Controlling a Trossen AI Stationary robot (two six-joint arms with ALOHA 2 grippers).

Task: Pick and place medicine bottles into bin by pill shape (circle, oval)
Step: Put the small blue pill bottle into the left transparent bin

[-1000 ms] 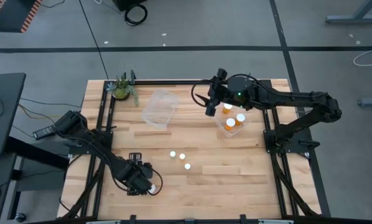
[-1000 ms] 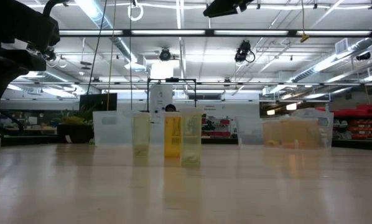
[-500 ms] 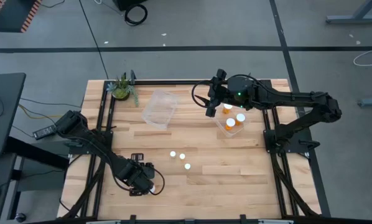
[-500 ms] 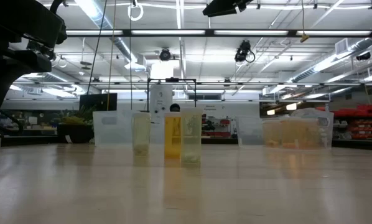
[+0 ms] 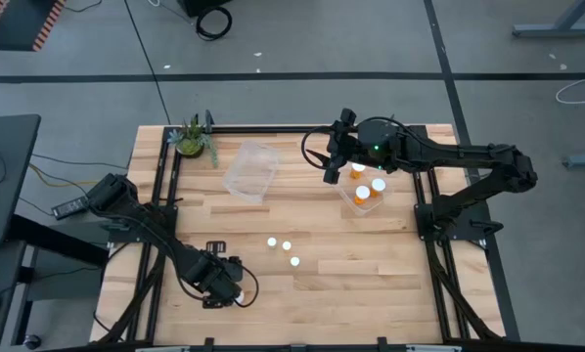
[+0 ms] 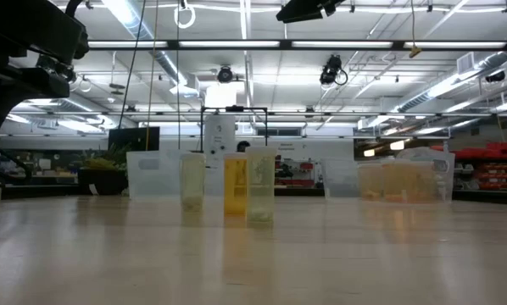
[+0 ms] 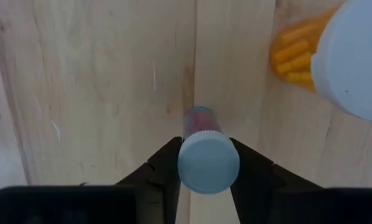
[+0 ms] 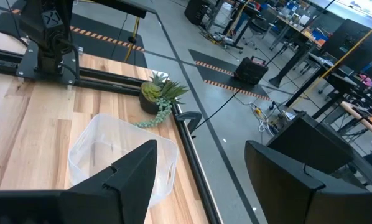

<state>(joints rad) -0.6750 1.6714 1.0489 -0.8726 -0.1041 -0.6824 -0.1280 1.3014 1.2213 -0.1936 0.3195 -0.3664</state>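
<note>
My left gripper (image 5: 223,285) is near the table's near left corner, shut on a small bottle (image 7: 208,163) with a white cap. A bigger orange bottle (image 7: 344,56) with a white cap stands right beside it. Three more white-capped bottles (image 5: 286,249) stand upright on their bases mid-table and also show in the low view (image 6: 235,182). Three orange bottles (image 5: 368,183) stand in the clear bin (image 5: 347,201) at the right. My right gripper (image 5: 329,168) is open and empty, above the table's far side between the two bins. My left gripper pinches the small bottle between its two fingers (image 7: 164,171), one on each side just under its white cap (image 7: 208,155). The fingers come from above, pointing down. The bottle stands about upright. Whether its base rests on the table, I cannot tell.
An empty clear bin (image 5: 249,170) sits at the far middle and also shows in the right wrist view (image 8: 105,155). A small green potted plant (image 5: 193,139) stands at the far left corner. Black rails run along the table's left and right sides. Bare wood lies at the near right.
My left gripper has shifted a little toward the table's right edge, and has closed on the small bottle.
</note>
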